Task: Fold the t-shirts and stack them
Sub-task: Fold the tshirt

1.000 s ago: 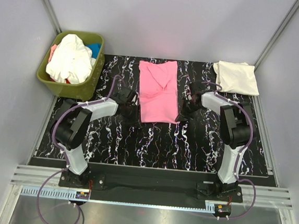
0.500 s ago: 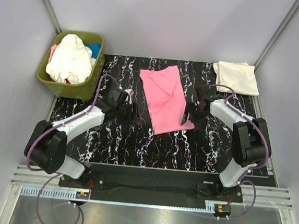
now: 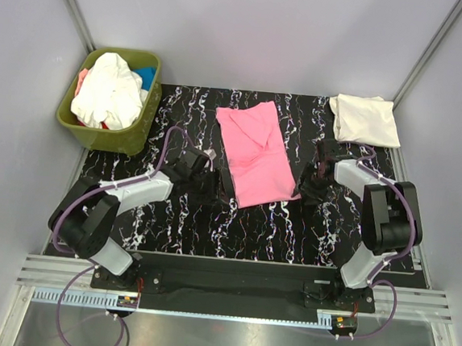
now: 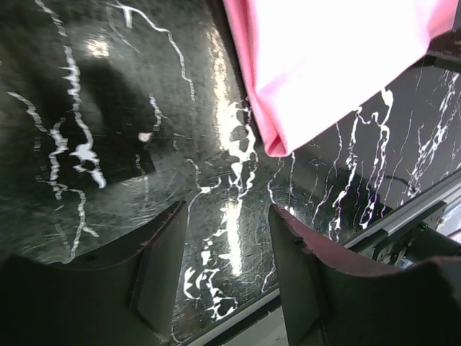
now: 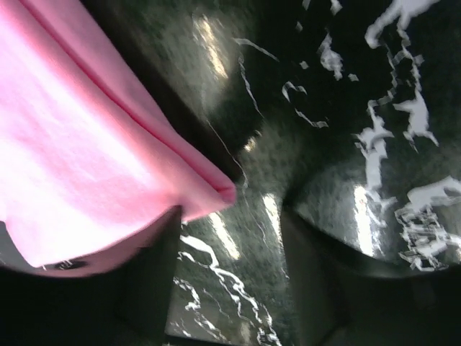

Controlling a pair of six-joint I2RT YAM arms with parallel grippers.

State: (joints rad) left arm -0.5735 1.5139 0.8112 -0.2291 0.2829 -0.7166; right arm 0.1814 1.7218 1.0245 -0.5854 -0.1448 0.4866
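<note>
A bright pink t-shirt (image 3: 258, 153), folded into a long strip, lies slightly askew in the middle of the black marbled table (image 3: 210, 228). Its near corners show in the left wrist view (image 4: 324, 65) and the right wrist view (image 5: 94, 158). A folded cream t-shirt (image 3: 366, 120) lies at the back right. My left gripper (image 3: 216, 186) is open and empty beside the pink shirt's near left corner. My right gripper (image 3: 305, 187) is open and empty beside its near right corner. Neither touches the cloth.
An olive-green bin (image 3: 110, 98) at the back left holds crumpled white (image 3: 109, 89) and blue (image 3: 145, 76) shirts. Grey walls close in the table on three sides. A metal rail runs along the near edge (image 3: 229, 290).
The pink shirt was swung askew, its near end now further right. Both grippers have let it go and now stand open beside its near corners; the left moved nearer and right.
</note>
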